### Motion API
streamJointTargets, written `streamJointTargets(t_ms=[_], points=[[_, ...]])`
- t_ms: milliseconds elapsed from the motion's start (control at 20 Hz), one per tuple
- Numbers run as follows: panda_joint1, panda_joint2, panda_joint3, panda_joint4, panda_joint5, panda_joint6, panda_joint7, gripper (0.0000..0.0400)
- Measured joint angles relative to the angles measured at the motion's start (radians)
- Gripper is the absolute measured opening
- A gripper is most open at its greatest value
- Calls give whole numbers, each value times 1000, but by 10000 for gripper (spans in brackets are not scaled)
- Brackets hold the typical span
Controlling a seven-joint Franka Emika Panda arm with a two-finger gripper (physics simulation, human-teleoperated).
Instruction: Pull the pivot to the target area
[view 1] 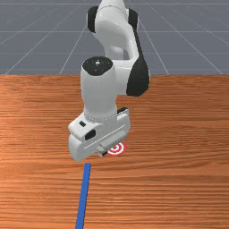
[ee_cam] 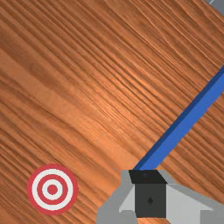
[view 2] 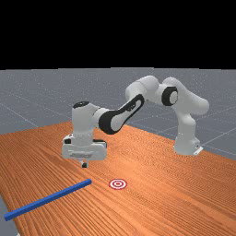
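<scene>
My gripper (view 2: 84, 164) hangs above the table in the far view, over the region near one end of a long blue bar (view 2: 50, 198). The bar lies flat in the front view, running from just below the hand down to the bottom edge. In the wrist view the gripper (ee_cam: 150, 177) overlaps the end of the blue bar (ee_cam: 181, 127), but the far view has a gap between them. A red-and-white ringed target (view 1: 115, 148) is flat on the table, partly behind the hand in the front view; the wrist view has the target (ee_cam: 52, 189) beside the gripper.
The orange-brown table (view 1: 179, 179) extends around the bar and the target. Its edge runs past the bar's far end at the far view's lower left. The arm's base (view 2: 186, 145) stands at the far view's right.
</scene>
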Motion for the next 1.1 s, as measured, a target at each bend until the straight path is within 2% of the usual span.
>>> streamJointTargets(t_ms=[50,150,300,350,400,550,600,650,750,850,1000,1050,1100], points=[[-13,48,15,74,16,-55,-11,0],[-23,80,29,79,31,-31,-23,0],[11,104,-20,67,-24,3,21,0],[-3,64,6,-31,7,106,-8,0],[-2,64,6,-41,8,122,-9,0],[-9,64,7,-47,8,126,-19,0],[-12,102,0,37,10,40,15,0],[-16,76,5,-20,8,97,-21,0],[-17,71,4,-30,8,106,-22,0],[-20,100,6,33,3,49,-33,0],[-20,104,2,39,7,47,-9,0],[-15,103,-5,37,-4,49,-12,157],[-20,88,3,2,6,83,-22,252]])
